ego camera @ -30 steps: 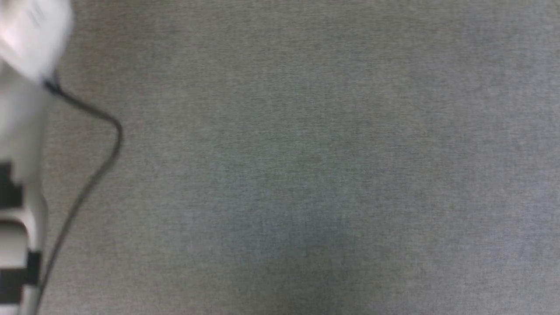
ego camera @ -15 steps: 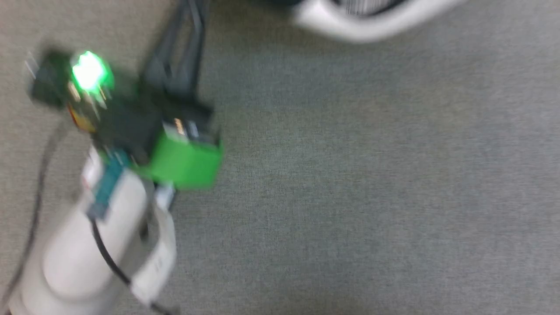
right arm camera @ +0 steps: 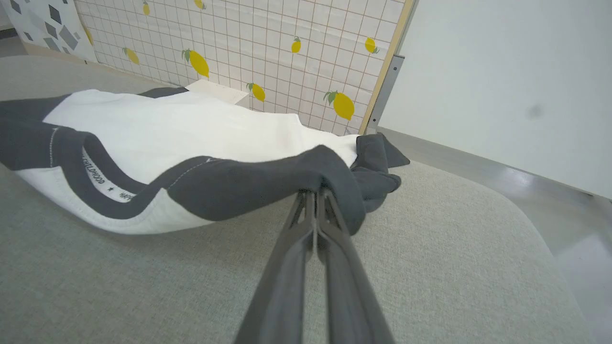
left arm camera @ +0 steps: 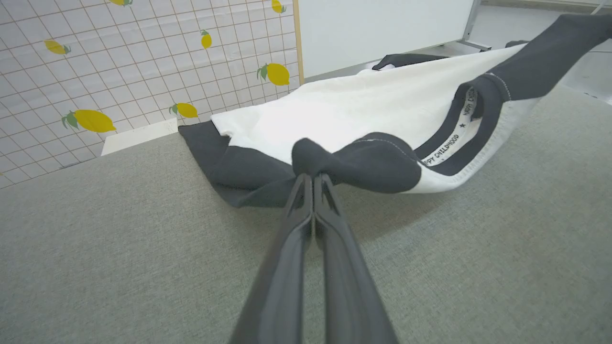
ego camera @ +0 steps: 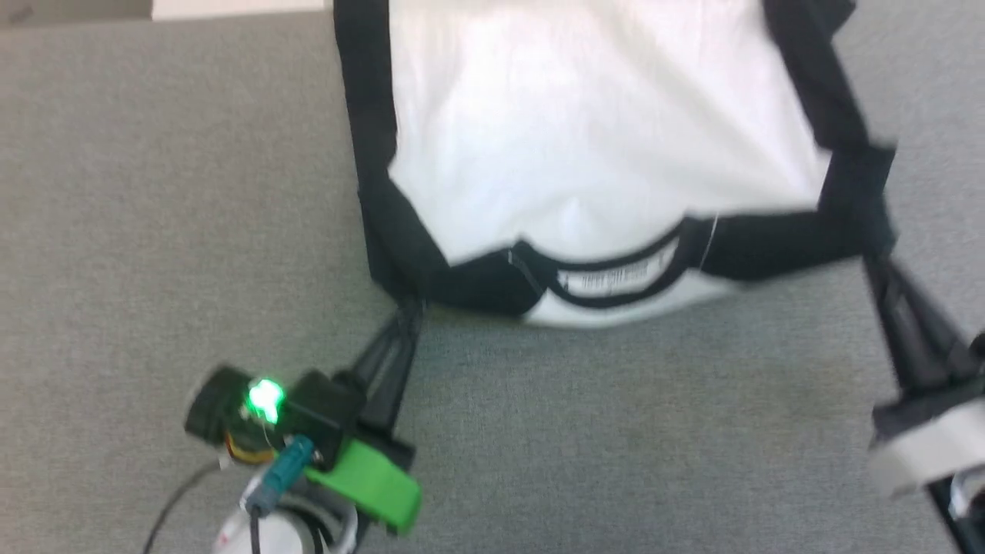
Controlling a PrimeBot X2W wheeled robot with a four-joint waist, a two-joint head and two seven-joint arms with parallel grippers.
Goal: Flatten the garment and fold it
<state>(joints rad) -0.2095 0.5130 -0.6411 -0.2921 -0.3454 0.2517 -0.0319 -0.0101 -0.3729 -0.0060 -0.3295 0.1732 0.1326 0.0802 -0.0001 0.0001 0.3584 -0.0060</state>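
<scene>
So the head camera has swung over in the last second. It was staring at bare grey cushion and now we've finally got the garment [ego camera: 600, 131] in frame, so we'd put that down to our own view turning and the shirt moving. It lies on the grey padded surface [ego camera: 154, 192], with its white body running to the far side and the black neckband [ego camera: 616, 285] nearest us. Our left gripper [ego camera: 408, 312] is clenched on the near-left black shoulder and our right gripper [ego camera: 873, 258] is clamped on the near-right one. The collar end hangs slightly off the cushion between them. We reckon we're mid-flatten, and no folding has started yet. As for what's around, the lemon-print tiled panel [left arm camera: 95, 71] and a white board [left arm camera: 382, 28] stand past the far edge, well clear. Nothing else sits on the cushion. The only real nuisance looks like the right sleeve [right arm camera: 377, 167], which is bunched up just beside our right fingers and probably needs straightening.
</scene>
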